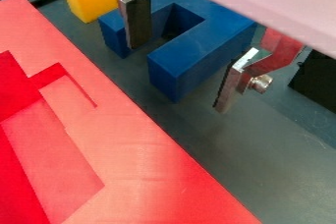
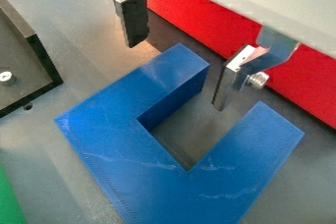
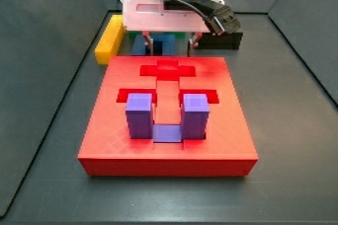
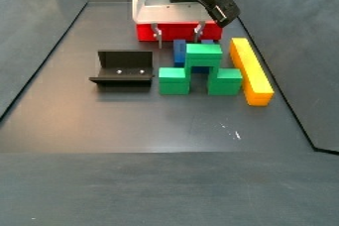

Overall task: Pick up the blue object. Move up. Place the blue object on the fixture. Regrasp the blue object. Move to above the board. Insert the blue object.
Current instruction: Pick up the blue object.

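No text, label, brand, number or sign can be read anywhere in these pictures. The red board (image 3: 166, 120), the blue object (image 2: 184, 159), the fixture (image 4: 122, 71) and the dark counter (image 4: 159, 141) all show plain, unmarked faces. The pincer (image 2: 182, 43) hangs over the blue object's prong at the upper middle of both side views; its white housing seems blank too, though it is small there and fine print could be lost.
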